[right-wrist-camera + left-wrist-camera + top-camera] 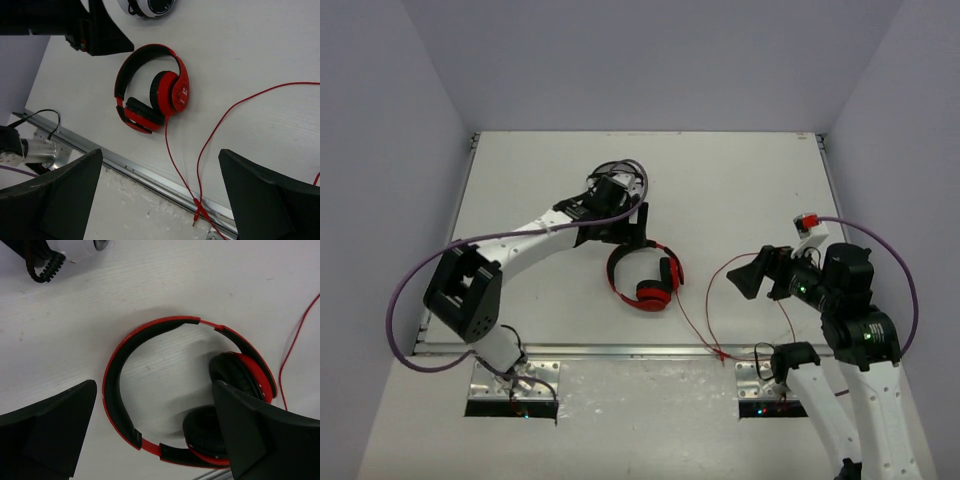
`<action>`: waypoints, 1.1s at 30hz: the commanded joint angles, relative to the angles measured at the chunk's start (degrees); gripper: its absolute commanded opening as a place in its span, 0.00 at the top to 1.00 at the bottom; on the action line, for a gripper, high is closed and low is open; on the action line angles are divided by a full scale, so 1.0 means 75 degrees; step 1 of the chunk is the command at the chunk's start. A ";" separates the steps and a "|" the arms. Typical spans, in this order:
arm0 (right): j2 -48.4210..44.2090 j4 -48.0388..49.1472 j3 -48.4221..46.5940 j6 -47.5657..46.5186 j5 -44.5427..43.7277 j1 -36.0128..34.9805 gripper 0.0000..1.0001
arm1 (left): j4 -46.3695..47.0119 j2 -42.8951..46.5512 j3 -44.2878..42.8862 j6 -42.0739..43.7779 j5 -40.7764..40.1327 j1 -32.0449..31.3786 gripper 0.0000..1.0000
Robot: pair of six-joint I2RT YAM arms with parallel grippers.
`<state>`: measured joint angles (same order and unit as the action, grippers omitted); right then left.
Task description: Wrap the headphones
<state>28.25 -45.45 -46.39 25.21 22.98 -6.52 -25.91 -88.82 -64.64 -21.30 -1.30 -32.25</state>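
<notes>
The red headphones point(645, 277) lie flat on the white table, ear cups folded inward, black cushions showing. They also show in the left wrist view point(150, 330) and the right wrist view point(172, 92). Their thin red cable point(695, 320) runs from one ear cup to the table's near edge, crosses itself there and loops back up to the right point(210, 135); its plug point(194, 222) lies over the metal edge. My left gripper point(630, 232) is open and empty just above the headband point(154, 390). My right gripper point(740, 278) is open and empty, right of the headphones, above the cable loop point(161, 155).
White-and-black headphones point(150, 6) with a black cable point(42, 262) lie behind the left gripper point(620, 172). A metal rail point(620, 350) borders the table's near edge. Grey walls enclose the table on three sides.
</notes>
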 commanded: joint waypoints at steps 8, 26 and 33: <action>-0.0520 0.0131 0.0173 -0.0221 0.0287 -0.0044 0.01 | -0.0284 -0.2208 -0.0886 0.0519 -0.1175 -0.0059 0.17; -0.0555 0.0704 0.0583 0.0083 0.0977 -0.0044 0.01 | 0.0501 -0.2234 0.0590 -0.0053 -0.1104 -0.0222 0.99; -0.1363 0.3230 0.2023 0.1113 0.2256 -0.0044 0.01 | -0.0551 0.0050 0.1002 -0.1202 -0.2859 -0.1383 0.99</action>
<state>20.45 -34.50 -34.57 28.95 34.96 -6.52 -24.88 -96.90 -56.27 -25.93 -15.20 -39.35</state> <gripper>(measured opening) 0.993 0.075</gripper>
